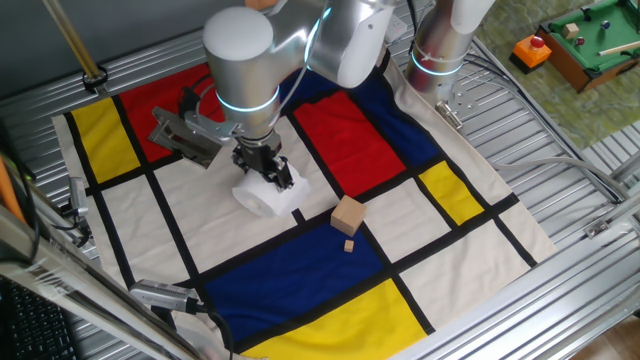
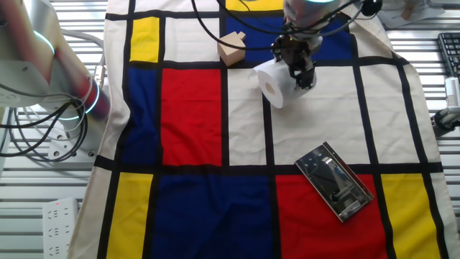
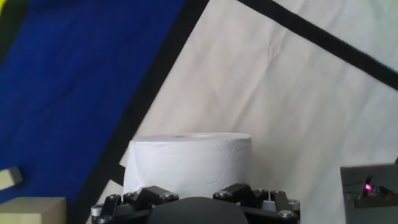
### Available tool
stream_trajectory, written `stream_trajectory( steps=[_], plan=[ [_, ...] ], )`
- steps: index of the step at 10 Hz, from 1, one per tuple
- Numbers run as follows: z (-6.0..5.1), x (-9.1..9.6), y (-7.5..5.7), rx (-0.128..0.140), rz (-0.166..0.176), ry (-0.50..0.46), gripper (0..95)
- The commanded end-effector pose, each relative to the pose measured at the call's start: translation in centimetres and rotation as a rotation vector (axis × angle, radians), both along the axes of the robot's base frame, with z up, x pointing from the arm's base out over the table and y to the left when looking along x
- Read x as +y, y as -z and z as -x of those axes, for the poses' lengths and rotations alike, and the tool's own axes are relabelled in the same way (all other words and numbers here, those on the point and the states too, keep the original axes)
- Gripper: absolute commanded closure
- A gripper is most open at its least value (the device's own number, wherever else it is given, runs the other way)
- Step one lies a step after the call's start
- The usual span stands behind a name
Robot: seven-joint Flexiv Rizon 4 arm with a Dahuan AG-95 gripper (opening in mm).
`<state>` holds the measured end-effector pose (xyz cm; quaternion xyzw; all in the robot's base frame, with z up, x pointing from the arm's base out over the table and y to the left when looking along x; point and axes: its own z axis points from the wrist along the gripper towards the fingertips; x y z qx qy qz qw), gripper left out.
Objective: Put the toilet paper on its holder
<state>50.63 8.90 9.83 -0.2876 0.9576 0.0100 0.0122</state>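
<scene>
Your two-finger gripper (image 2: 298, 72) sits right down on the plump white toilet paper roll (image 2: 274, 83), which lies on its side on a white panel of the colour-block cloth (image 2: 190, 108). In the other fixed view the roll's hollow core faces the camera at about 7 o'clock, so its long axis runs flat along the cloth, roughly from 1 to 7 o'clock. The fingers come down over the far end of the roll, but none of the views shows the contact, so you cannot tell whether the roll is truly held.

In the hand view the roll (image 3: 186, 163) fills the space just ahead of the gripper body, centred between the jaws.

The grey metal holder (image 2: 334, 180), a flat plate with a bar lying along it, rests on the cloth well apart from the roll, at about 5 o'clock from it. Your coming move turns on lining the core up with that bar.

A tan wooden cube (image 2: 231, 49) sits near the roll at 10 o'clock.
</scene>
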Motion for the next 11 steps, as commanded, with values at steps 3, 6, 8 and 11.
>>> stream_trajectory(
  steps=[3, 6, 8, 11],
  plan=[
    [-0.6, 0.6, -0.7, -0.026, -0.021, -0.211, 95.0],
    [-1.3, 1.2, -1.2, -0.026, 0.027, -0.468, 95.0],
    [-1.3, 1.2, -1.2, -0.033, 0.027, -0.594, 95.0],
    [-1.3, 1.3, -1.3, -0.039, 0.021, -0.792, 95.0]
  ],
)
